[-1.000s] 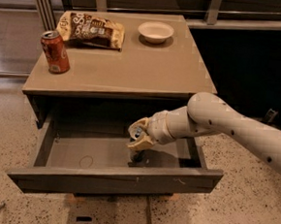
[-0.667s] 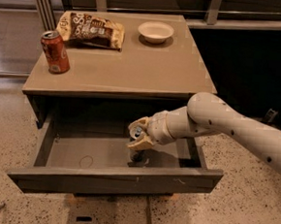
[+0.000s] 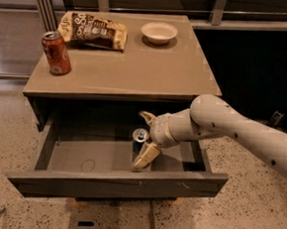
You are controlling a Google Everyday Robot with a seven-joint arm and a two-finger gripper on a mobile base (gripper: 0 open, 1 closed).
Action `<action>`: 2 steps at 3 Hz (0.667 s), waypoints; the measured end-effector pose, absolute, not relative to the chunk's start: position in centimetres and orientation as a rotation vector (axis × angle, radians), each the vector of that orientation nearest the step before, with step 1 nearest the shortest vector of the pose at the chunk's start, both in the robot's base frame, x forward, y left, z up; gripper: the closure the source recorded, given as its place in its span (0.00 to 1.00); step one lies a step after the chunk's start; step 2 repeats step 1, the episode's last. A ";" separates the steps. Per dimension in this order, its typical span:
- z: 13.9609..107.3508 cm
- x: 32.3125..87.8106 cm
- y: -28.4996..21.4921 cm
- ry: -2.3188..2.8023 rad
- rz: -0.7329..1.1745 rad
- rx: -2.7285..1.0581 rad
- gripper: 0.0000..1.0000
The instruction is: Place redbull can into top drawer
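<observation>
The redbull can, slim, dark and silver-topped, stands upright on the floor of the open top drawer, right of its middle and near the front. My gripper reaches into the drawer from the right. It is open, with one finger behind the can and the other finger in front of it. The can stands between them, apart from both.
On the cabinet top stand a red soda can at the left, a chip bag at the back and a white bowl at the back right. The drawer front juts toward the camera.
The fingers were close around the can and have now spread apart. The can stays upright on the drawer floor.
</observation>
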State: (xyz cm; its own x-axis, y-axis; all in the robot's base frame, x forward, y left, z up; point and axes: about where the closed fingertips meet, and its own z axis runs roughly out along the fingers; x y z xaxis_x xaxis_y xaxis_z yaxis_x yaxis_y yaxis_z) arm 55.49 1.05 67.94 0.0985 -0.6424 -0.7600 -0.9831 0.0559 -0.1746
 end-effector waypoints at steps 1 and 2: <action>67.9 55.5 1.1 1.619 0.603 -1.662 0.00; 67.9 55.5 1.1 1.619 0.603 -1.662 0.00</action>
